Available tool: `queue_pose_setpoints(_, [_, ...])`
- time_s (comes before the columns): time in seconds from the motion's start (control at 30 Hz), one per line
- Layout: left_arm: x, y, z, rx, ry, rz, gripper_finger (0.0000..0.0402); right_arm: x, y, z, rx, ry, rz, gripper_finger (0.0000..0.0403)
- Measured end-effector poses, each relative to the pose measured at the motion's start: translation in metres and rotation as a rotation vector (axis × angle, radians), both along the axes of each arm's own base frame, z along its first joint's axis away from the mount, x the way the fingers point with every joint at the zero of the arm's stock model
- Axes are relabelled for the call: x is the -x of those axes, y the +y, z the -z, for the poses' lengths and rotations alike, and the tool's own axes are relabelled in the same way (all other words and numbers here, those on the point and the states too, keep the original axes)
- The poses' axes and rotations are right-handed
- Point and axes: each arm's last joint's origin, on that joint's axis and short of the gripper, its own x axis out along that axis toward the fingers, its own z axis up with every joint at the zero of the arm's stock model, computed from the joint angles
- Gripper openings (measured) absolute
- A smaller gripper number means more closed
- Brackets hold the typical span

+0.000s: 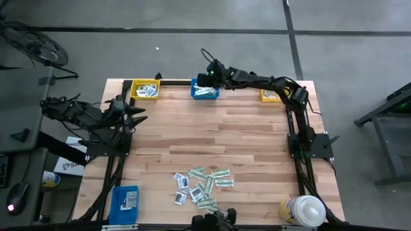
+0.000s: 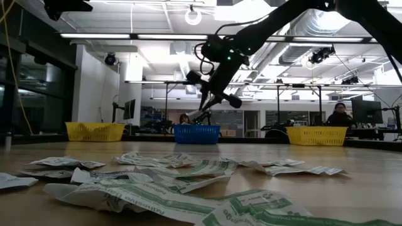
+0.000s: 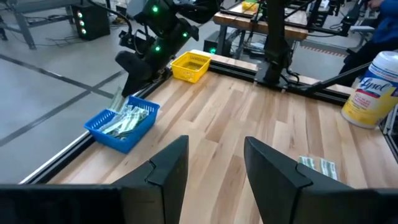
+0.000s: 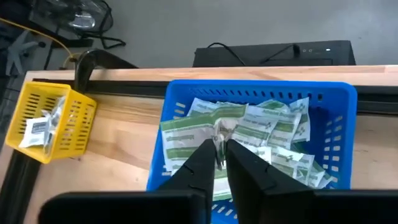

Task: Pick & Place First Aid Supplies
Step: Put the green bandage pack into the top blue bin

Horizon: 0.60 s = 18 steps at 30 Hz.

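A loose heap of packets (image 1: pixel 202 187) lies on the worktop (image 1: pixel 212 135) nearest the blue bin's opposite edge. Left gripper (image 1: pixel 136 114) waits aside, fingers apart. Over the blue bin (image 4: pixel 261 149), right gripper (image 4: pixel 219 160) fingers pinch a green-and-white strip (image 4: pixel 219 127).

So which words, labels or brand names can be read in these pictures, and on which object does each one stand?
"Lysol": on the large yellow bottle with white cap, table corner.
Green-and-white paper packets: printed words, too blurred to read.
White packets in the yellow plastic bin: dark marks, too small.
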Motion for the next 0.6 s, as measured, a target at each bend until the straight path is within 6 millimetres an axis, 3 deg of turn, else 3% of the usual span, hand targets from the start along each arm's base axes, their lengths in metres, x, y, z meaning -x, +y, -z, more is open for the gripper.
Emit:
queue_pose_setpoints(0.47, [0.0,-0.0002,0.0,0.007,-0.001,0.007,0.0156,-0.0004,0.0007,0.0002,-0.022,-0.009,-0.058,0.0137])
queue_pose_setpoints(0.6, [0.0,-0.0004,0.0,0.012,-0.002,0.013,0.0156,0.0031,0.001,-0.0089,-0.028,-0.025,-0.126,0.016])
